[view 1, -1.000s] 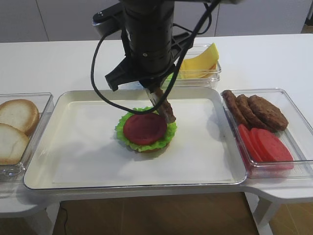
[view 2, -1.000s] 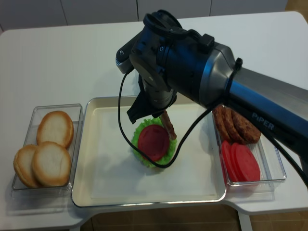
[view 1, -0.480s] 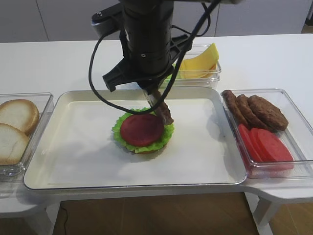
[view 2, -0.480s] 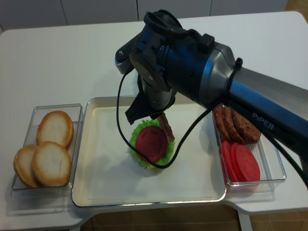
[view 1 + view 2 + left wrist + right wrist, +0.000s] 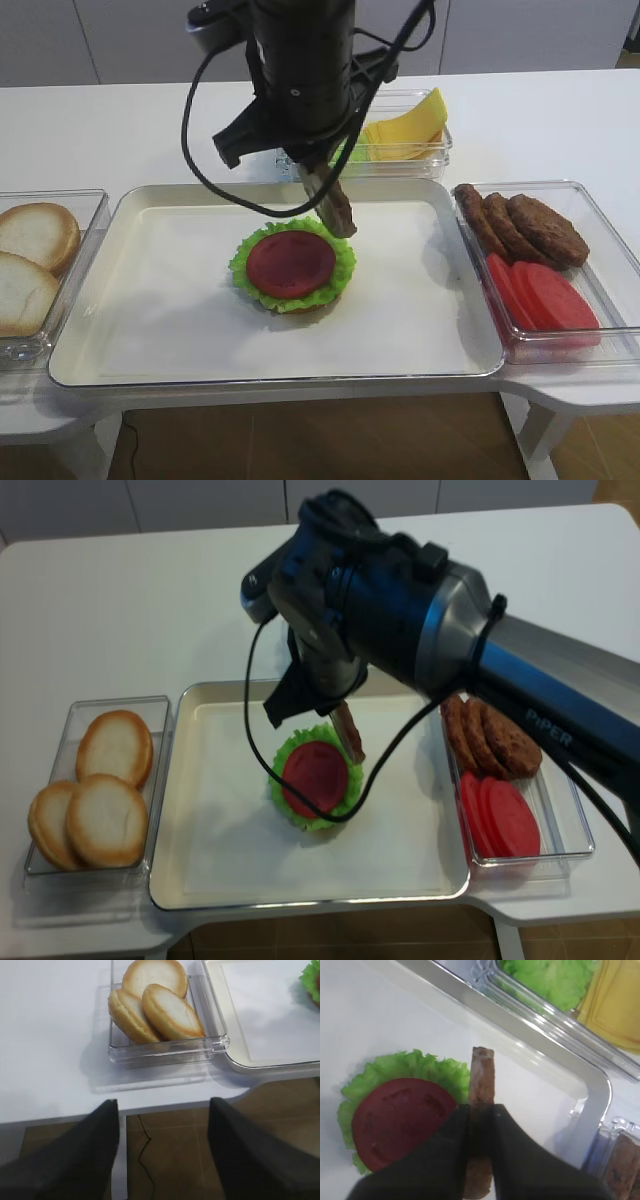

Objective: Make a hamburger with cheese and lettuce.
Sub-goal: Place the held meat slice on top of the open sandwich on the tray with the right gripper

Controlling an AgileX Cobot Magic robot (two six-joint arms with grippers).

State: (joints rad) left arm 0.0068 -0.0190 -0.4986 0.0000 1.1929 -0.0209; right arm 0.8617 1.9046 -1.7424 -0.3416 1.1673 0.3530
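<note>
On white tray (image 5: 160, 330): hamburger (image 5: 291, 267) sitting near centre, tan bun under green lettuce rim, red tomato disc on top. Right gripper (image 5: 481, 1125) hanging just above hamburger's back-right edge, fingers clamping brown patty (image 5: 481, 1110) on edge, patty standing nearly upright, clear of tomato. Lettuce (image 5: 550, 977) and cheese (image 5: 408, 128) lying in clear container behind tray. Left gripper (image 5: 162, 1150) hovering off table's front edge near 3 bun halves (image 5: 155, 1002), fingers spread apart, holding nothing.
</note>
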